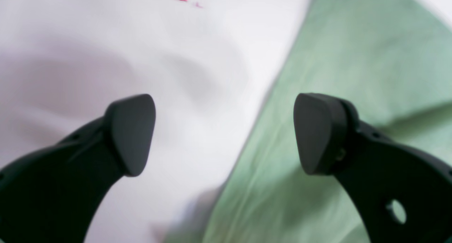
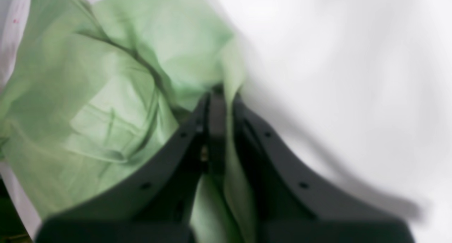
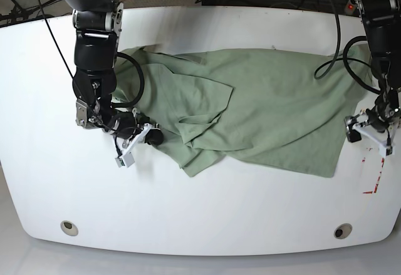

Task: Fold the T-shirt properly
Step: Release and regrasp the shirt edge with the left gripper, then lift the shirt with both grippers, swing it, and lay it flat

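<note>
Carrying everything: a wide white table with rounded corners, glossy and smooth. Spread across its middle, from near the left edge almost to the right edge: the T-shirt, pale sage-green, soft knit, lying mostly flat on the right half and rumpled on the left half, with one flap folded over toward the centre and a pointed corner reaching toward the front edge. Standing over the left side of the table in the base view: the right arm, black and jointed, bent down toward the shirt's left border. Standing at the right edge: the left arm, also black, hanging down beside the shirt's right border. Closed tight on a pinch of green cloth at the shirt's left border: the right gripper, with fabric bunched between and around its dark fingers. Spread wide and holding nothing: the left gripper, one black pad above bare white table, the other above the green cloth edge. Marking the table near the right edge, just beside the left gripper: small red marks.
</note>
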Robot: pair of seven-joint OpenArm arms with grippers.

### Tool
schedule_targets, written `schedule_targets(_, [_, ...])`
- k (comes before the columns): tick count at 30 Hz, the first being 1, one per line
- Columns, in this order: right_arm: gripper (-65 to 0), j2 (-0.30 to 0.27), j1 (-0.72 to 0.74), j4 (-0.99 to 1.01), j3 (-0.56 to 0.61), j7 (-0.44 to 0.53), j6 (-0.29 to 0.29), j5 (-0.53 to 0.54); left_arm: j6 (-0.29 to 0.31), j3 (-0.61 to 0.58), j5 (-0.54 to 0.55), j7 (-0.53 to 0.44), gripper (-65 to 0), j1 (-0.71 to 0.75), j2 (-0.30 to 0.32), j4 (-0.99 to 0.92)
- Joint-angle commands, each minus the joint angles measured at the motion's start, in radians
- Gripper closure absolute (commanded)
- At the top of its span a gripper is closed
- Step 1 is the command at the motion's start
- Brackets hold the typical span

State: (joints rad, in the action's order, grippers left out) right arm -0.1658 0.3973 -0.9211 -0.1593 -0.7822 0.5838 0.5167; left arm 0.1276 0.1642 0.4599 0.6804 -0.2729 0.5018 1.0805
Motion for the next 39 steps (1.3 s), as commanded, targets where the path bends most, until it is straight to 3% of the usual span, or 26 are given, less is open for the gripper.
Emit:
schedule_targets(1, [0.0,-0.01,0.03,-0.019,-0.003,0.022,0.014,0.02,0.002,-0.039,-0.003,-0.083,-58.5,-0.056,-0.002,-0.093])
schedule_targets(4, [0.0,-0.01,0.03,-0.019,-0.004,0.023,0.014,0.021,0.014,-0.102,0.003,-0.135,-58.5,-0.093,-0.002,-0.182])
schedule_targets(7, [0.0,-0.01,0.03,-0.02,-0.004,0.023,0.014,0.026,0.091,-0.15,0.003,-0.15,-58.5,-0.133,-0.007,-0.225])
schedule_targets(9, [0.0,-0.008,0.03,-0.02,-0.004,0.023,0.014,0.026,0.143,-0.151,0.001,-0.15,-58.2,-0.156,-0.044,-0.274])
schedule_targets(12, [0.0,-0.008,0.03,-0.02,-0.004,0.023,0.014,0.027,0.149,-0.151,0.0,-0.15,-58.2,-0.174,-0.062,-0.322])
schedule_targets(15, [0.0,-0.008,0.03,-0.02,-0.006,0.023,0.014,0.026,0.154,-0.153,0.004,-0.144,-58.1,-0.177,-0.071,-0.323])
schedule_targets(21, [0.0,-0.008,0.03,-0.02,-0.006,0.023,0.014,0.023,0.278,-0.153,0.006,-0.078,-56.0,-0.179,-0.104,-0.323])
schedule_targets(25, [0.0,-0.01,0.03,-0.02,-0.006,0.023,0.014,0.023,0.323,-0.15,0.006,-0.07,-43.1,-0.179,-0.133,-0.322])
schedule_targets(30, [0.0,-0.011,0.03,-0.02,-0.006,0.023,0.014,0.023,0.324,-0.15,0.003,-0.075,-25.6,-0.18,-0.136,-0.328])
schedule_targets(35, [0.0,-0.011,0.03,-0.02,-0.006,0.023,0.014,0.023,0.324,-0.15,0.003,-0.075,-3.6,-0.18,-0.136,-0.326])
schedule_targets(36, [0.0,-0.011,0.03,-0.02,-0.006,0.023,0.014,0.023,0.324,-0.15,0.003,-0.075,-0.6,-0.18,-0.136,-0.326])
schedule_targets(39, [0.0,-0.011,0.03,-0.022,-0.006,0.023,0.014,0.023,0.324,-0.15,0.003,-0.075,0.0,-0.179,-0.136,-0.322])
